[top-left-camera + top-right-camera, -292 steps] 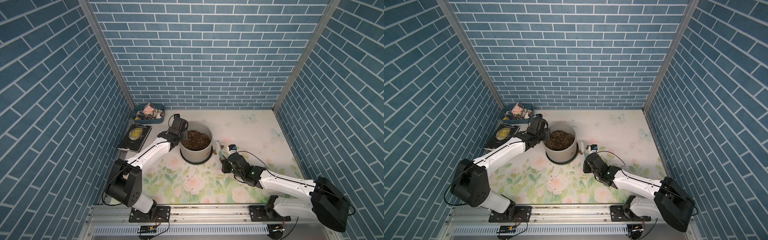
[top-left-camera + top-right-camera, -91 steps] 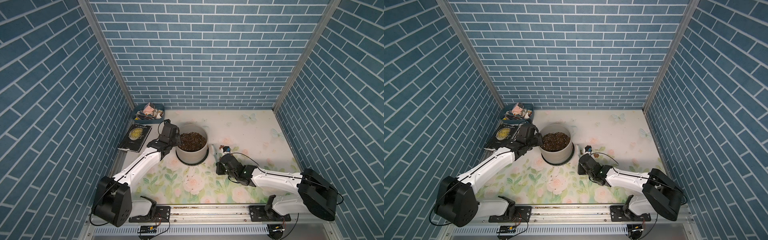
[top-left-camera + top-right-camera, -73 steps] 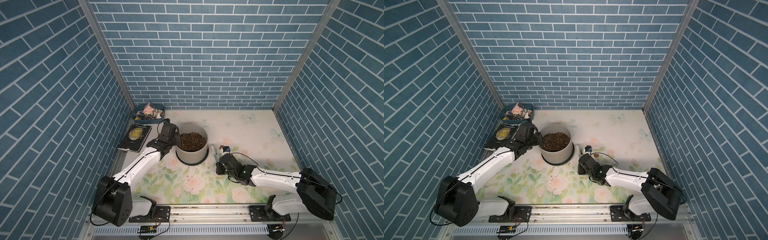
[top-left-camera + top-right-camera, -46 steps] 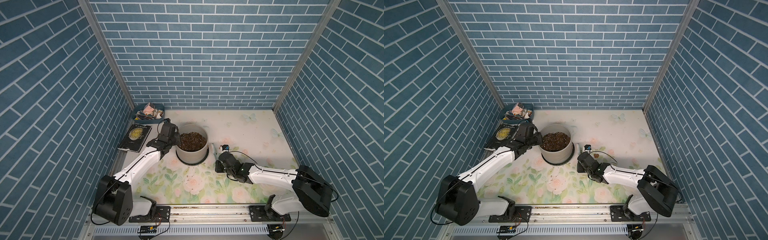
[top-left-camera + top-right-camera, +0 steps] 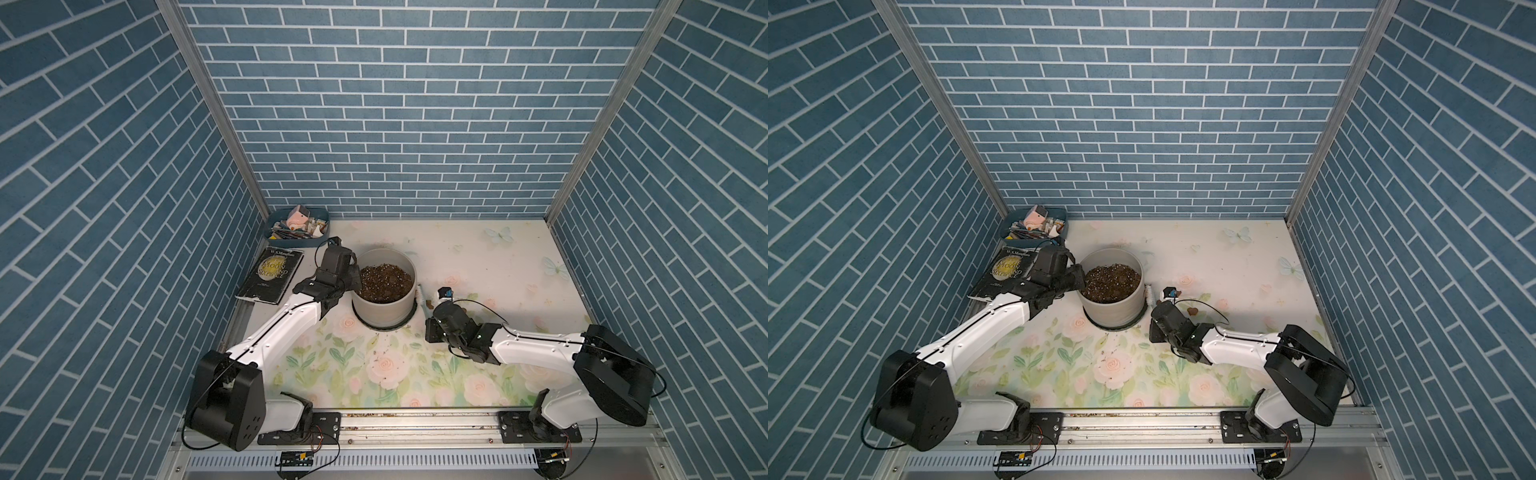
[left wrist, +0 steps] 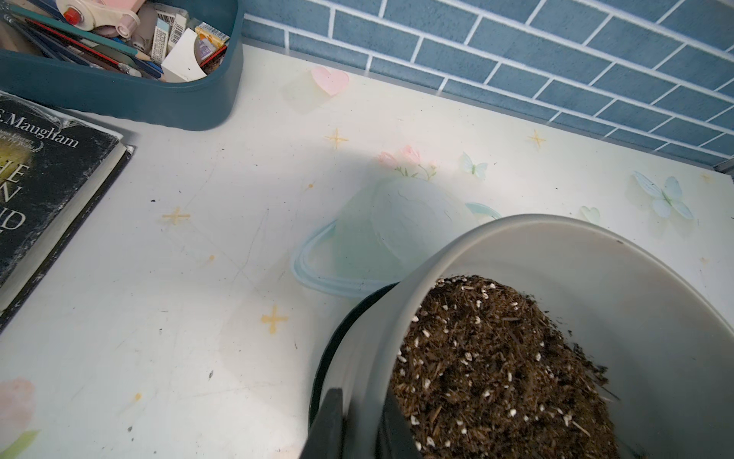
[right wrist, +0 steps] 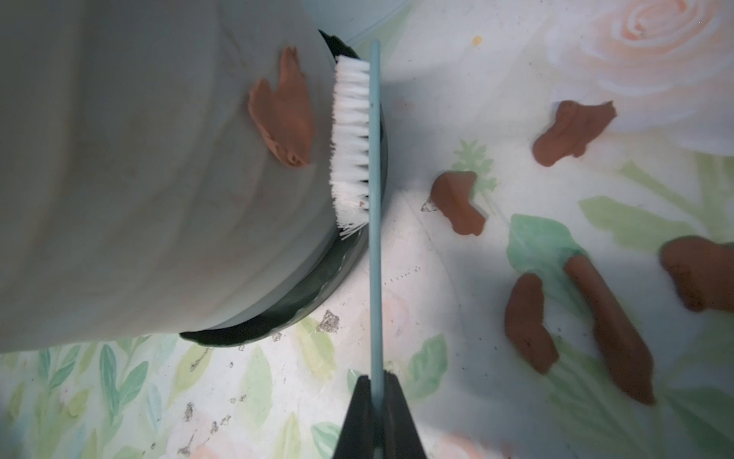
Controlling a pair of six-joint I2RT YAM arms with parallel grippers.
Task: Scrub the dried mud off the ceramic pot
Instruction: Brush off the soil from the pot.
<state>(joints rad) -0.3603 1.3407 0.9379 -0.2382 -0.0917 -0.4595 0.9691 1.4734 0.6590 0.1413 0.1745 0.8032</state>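
Ceramic pot (image 5: 384, 305) at frame centre in both top views, upright, axis vertical, mouth up; light-grey smooth straight wall, dark white-flecked soil inside, on black saucer (image 7: 317, 296). Dried mud (image 7: 284, 115), reddish-brown flat patch, stuck low on pot wall; loose flakes (image 7: 456, 202) on floral mat at right of right wrist view. Left gripper (image 6: 359, 427) clenched on pot rim. Right gripper (image 7: 377, 401) clamped on blue brush (image 7: 373, 222), white bristles (image 7: 351, 143) against wall just beside patch.
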